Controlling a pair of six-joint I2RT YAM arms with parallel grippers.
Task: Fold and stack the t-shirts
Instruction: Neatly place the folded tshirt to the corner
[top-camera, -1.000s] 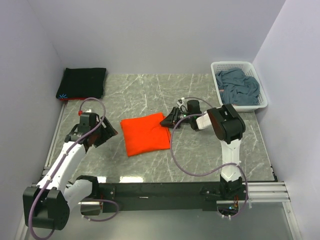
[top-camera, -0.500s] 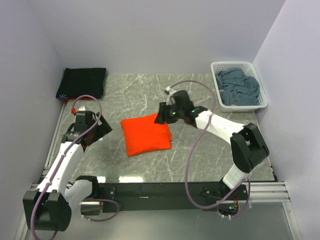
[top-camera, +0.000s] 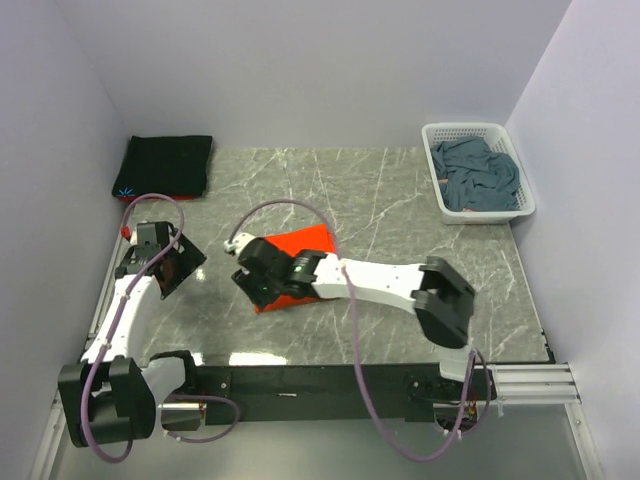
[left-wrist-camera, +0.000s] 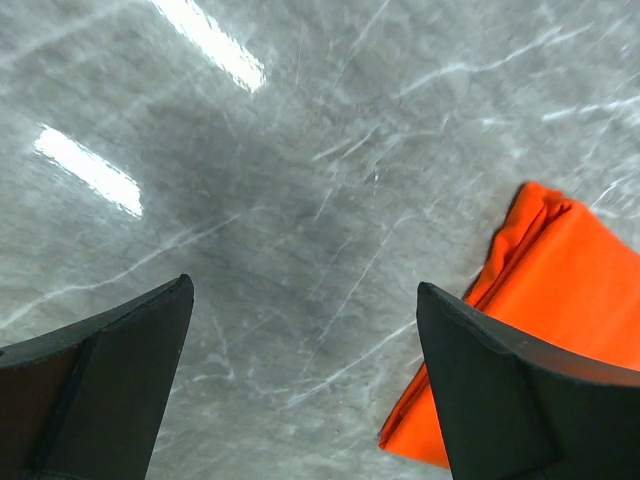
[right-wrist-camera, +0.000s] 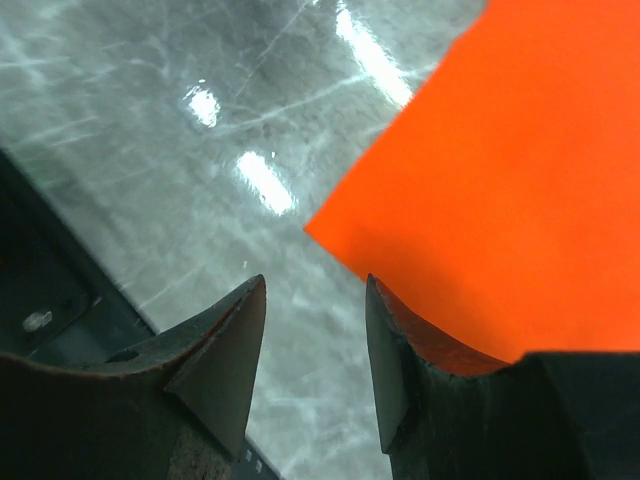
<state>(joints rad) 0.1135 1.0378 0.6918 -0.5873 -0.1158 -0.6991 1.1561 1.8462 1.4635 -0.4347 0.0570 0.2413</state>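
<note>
The right gripper (right-wrist-camera: 312, 300), jaws apart and empty, should pinch the orange t-shirt (right-wrist-camera: 500, 160) squarely at its near-left corner; the left gripper (left-wrist-camera: 300, 310) gapes empty.

No legible text, label or number anywhere

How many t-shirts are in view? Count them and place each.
3. The orange t-shirt lies folded in the middle; the black t-shirt lies folded at the far-left corner; the blue-grey t-shirt sits crumpled in the white basket, far right. More may hide beneath it.
</note>
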